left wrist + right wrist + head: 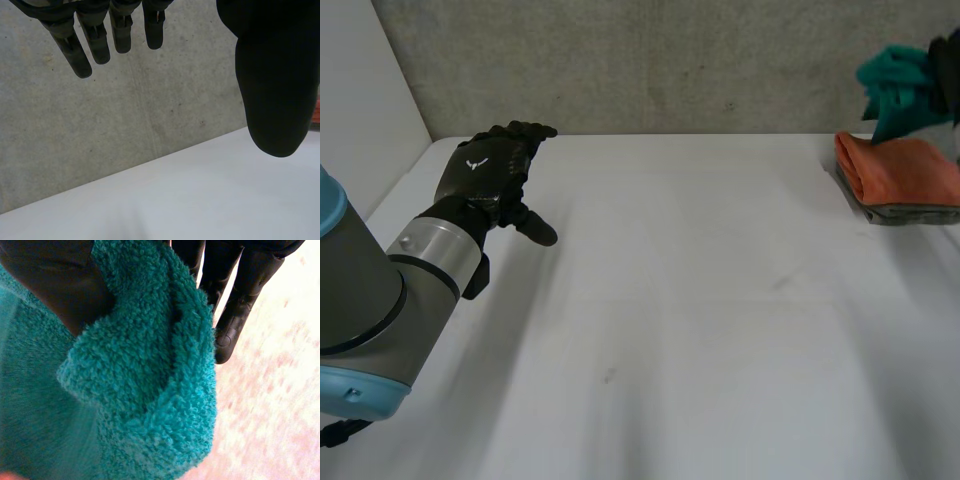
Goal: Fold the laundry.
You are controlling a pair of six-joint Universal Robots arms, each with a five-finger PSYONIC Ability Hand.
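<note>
A teal towel (892,88) hangs bunched at the table's far right, above a folded orange towel (902,168). My right hand (947,62) is shut on it. In the right wrist view the teal towel (145,375) is pinched between the thumb (55,285) and the fingers (235,315), with the orange towel (280,390) below. My left hand (488,178) hovers over the far left of the table, open and holding nothing. Its own wrist view shows the left hand (277,75) with straight fingers (99,42) apart from the thumb.
The orange towel lies on a grey folded piece (905,213) at the right edge of the white table (700,320). A grey concrete wall (670,60) runs along the back, and a white side wall (360,110) stands at the left.
</note>
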